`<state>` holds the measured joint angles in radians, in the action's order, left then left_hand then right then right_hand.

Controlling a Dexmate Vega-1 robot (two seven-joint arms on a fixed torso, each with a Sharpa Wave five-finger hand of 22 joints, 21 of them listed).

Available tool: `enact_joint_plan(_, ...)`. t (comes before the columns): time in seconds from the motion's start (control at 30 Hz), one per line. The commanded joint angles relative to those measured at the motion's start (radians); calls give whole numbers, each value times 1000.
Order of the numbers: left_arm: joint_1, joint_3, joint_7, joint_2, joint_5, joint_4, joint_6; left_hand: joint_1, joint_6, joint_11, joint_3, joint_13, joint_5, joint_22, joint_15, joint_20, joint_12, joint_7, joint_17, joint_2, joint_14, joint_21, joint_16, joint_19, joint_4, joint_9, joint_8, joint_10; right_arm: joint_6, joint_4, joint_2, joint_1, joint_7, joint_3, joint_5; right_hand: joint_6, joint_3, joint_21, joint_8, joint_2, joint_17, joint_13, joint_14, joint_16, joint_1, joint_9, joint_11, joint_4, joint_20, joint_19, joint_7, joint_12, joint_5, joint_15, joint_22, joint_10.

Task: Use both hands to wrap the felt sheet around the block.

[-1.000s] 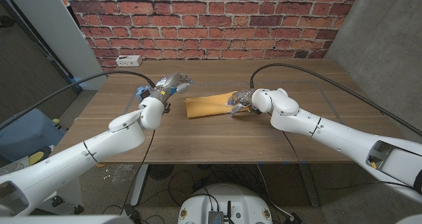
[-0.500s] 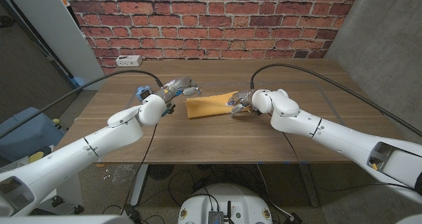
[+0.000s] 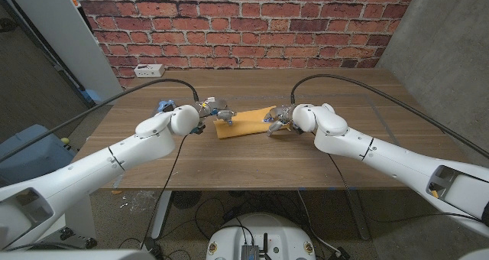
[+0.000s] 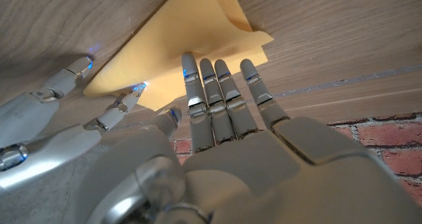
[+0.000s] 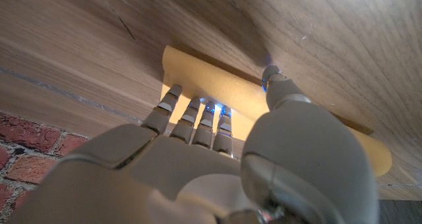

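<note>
The felt point(image 3: 243, 123) lies near the middle of the table point(image 3: 252, 164), a tan-yellow sheet with its right part folded up into a raised hump. The block itself I can't make out; it may be under that fold, but I cannot tell.

The left hand point(image 3: 216, 109) is at the felt's left edge. In its wrist view its fingers point(image 4: 208, 99) lie straight and side by side, tips above the felt point(image 4: 191, 36), thumb held apart; it grips nothing.

The right hand point(image 3: 278, 117) is on the felt's right end, at the hump. Its fingers point(image 5: 198, 118) press down on the felt point(image 5: 217, 92) with the thumb set apart on the bare table beside the sheet. Whether it pinches the fold I cannot tell.

Beyond the felt, a white power strip point(image 3: 148, 69) sits at the table's far left edge.
</note>
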<state>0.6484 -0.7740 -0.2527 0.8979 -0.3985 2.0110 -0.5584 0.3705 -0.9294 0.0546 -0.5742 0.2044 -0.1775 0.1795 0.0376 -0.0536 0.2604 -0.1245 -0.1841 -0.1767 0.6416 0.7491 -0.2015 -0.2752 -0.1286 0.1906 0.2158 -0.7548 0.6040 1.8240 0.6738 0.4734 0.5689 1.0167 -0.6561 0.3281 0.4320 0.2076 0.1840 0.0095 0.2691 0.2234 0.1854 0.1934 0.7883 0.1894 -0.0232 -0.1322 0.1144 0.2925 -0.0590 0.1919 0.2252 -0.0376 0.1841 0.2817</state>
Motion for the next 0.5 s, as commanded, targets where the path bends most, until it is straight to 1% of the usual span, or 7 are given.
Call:
enact_joint_plan(0.03,-92,-112,-186,-36,-173,-11,-167,-29,29,11,-2,1,-5,3,-6,-1,-19,-5,0,2,-33,-12,11,15,-20,1,-16,32,7,-2,3,3,5,-3,2,1,6,4,7,-4,2,0,0,8,-9,2,0,5,7,5,4,5,1,-18,3,-1)
enact_joint_plan(0.17,-102,-121,-210,-46,-189,-22,-185,-51,64,14,-7,1,-7,3,-15,-4,-33,-6,0,-3,-63,-24,16,36,-31,2,-28,56,7,-5,3,0,11,-4,8,0,7,5,7,-3,1,0,2,9,-10,2,4,5,6,7,5,4,1,-19,3,-5)
enact_joint_plan(0.27,-102,-119,-214,-49,-186,-28,-182,-65,97,18,-14,2,-9,3,-25,-12,-42,1,1,-6,-91,-33,20,51,-36,3,-35,77,9,-11,1,-6,21,2,8,-9,9,11,4,-1,0,0,11,13,-11,2,6,4,3,21,0,3,1,-22,3,-11)
enact_joint_plan(0.33,-100,-117,-212,-51,-186,-31,-179,-67,100,18,-15,2,-9,3,-26,-12,-45,-1,1,-7,-95,-35,20,52,-37,3,-35,83,10,-16,-1,-11,29,6,7,-12,10,13,4,-1,-1,-1,20,17,-12,2,10,3,2,27,-3,2,1,-23,3,-16)
enact_joint_plan(0.5,-96,-106,-212,-52,-168,-36,-170,-73,108,15,-19,2,-9,4,-26,-13,-47,1,1,-7,-104,-38,21,56,-38,3,-35,88,16,-25,-7,-22,43,17,1,-25,15,17,1,4,-3,-1,24,19,-6,1,9,-1,-5,37,-10,1,2,-26,3,-25)
